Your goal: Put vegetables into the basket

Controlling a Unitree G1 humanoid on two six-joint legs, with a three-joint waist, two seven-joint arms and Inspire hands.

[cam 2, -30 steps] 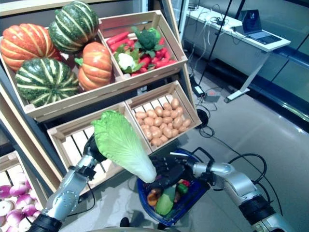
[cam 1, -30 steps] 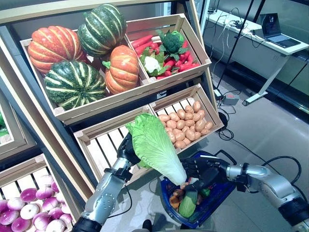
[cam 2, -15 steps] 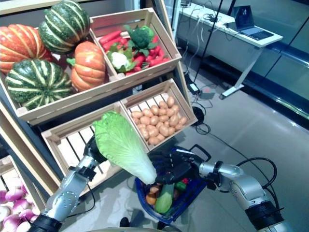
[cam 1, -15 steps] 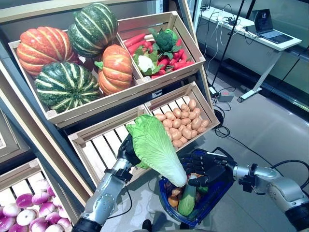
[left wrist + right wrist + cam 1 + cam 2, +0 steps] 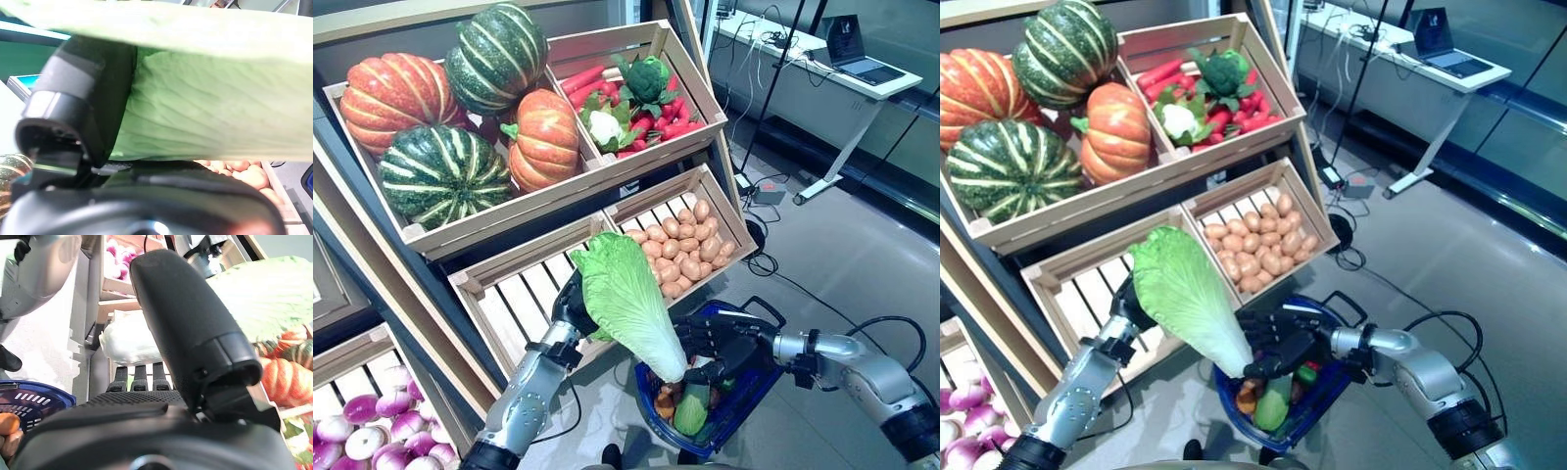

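Note:
My left hand [image 5: 571,305] is shut on a large green cabbage [image 5: 625,299] with a white base, holding it tilted. Its base hangs just over the near left rim of the blue basket [image 5: 751,384]. The left wrist view shows the thumb [image 5: 80,100] pressed against the cabbage leaf [image 5: 210,112]. My right hand [image 5: 722,341] comes in from the right with fingers spread above the basket, near the cabbage's base. The basket holds a green vegetable [image 5: 689,415], something orange [image 5: 663,400] and something red. In the right wrist view the cabbage's white base [image 5: 128,343] lies just past the fingers.
The wooden rack behind holds crates: pumpkins [image 5: 460,117], carrots with broccoli and cauliflower [image 5: 631,98], potatoes [image 5: 680,250], an empty slatted crate [image 5: 514,304], and purple-white bulbs [image 5: 372,441] at the lower left. A desk with a laptop [image 5: 862,59] stands at the back right.
The whole picture has shifted a little. The cabbage's base has come lower, closer to the basket's contents. The right hand and the basket have edged slightly left.

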